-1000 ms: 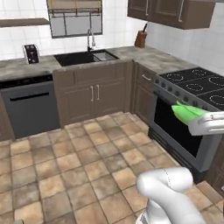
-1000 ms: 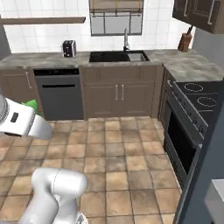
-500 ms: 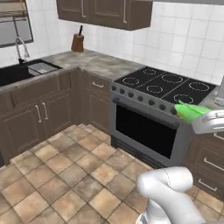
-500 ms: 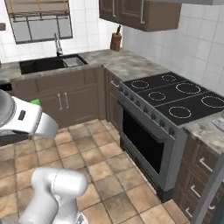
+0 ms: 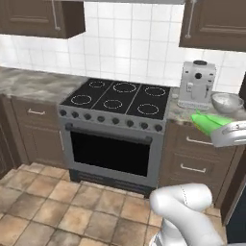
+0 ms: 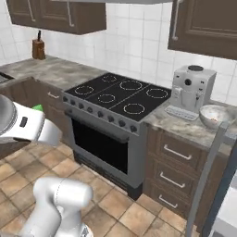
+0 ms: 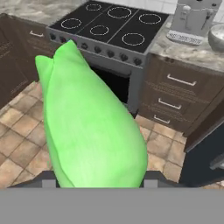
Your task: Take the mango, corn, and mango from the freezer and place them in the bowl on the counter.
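The gripper (image 7: pixel 99 186) holds the corn (image 7: pixel 89 122), a bright green husk, between its jaws; the tip of the husk points forward, away from the fingers. Ahead of the jaws, to the left, is the stove (image 5: pixel 117 98). Further right on the counter (image 6: pixel 190 127) stand the coffee machine (image 6: pixel 190 91) and, just beside it, the bowl (image 6: pixel 214 115), well apart from the jaws. I think the arm should carry the corn level, stop above the bowl, lower, then release.

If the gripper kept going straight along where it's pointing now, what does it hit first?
Hard to say: the green corn held in the gripper blocks the centre of the hand view. Judging from around it, probably the tiled floor in front of the stove.
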